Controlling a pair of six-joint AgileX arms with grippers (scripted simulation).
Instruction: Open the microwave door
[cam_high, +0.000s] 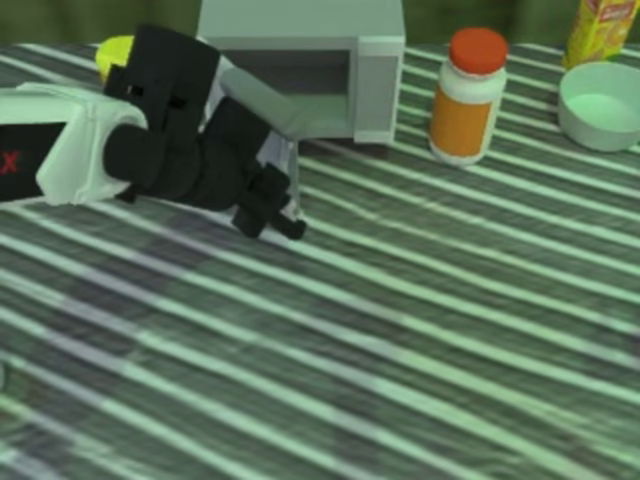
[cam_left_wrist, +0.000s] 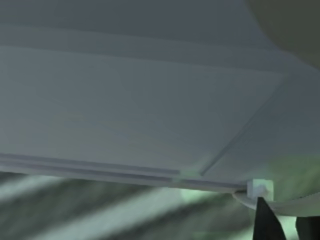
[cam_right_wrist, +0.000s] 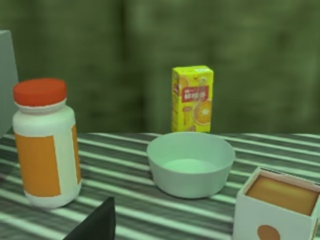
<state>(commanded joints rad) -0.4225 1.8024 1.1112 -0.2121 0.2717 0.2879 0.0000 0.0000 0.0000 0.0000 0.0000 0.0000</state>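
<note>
The pale grey microwave (cam_high: 375, 80) stands at the back of the table, left of centre. The microwave door (cam_high: 275, 105) is swung partway out, showing the dark cavity behind it. My left arm reaches in from the left, and the left gripper (cam_high: 277, 215) sits low at the door's free edge. In the left wrist view the door (cam_left_wrist: 140, 110) fills the picture. Two dark fingertips (cam_left_wrist: 266, 222) straddle a pale handle strip under a small white block (cam_left_wrist: 260, 189). My right gripper (cam_right_wrist: 97, 225) is parked out of the top view, off to the right.
A white bottle (cam_high: 467, 95) with an orange cap and label stands right of the microwave. Further right are a pale bowl (cam_high: 600, 105) and a yellow juice carton (cam_high: 598, 30). A white box (cam_right_wrist: 277, 207) with an orange top is near the right gripper. A yellow object (cam_high: 115, 52) is behind the left arm.
</note>
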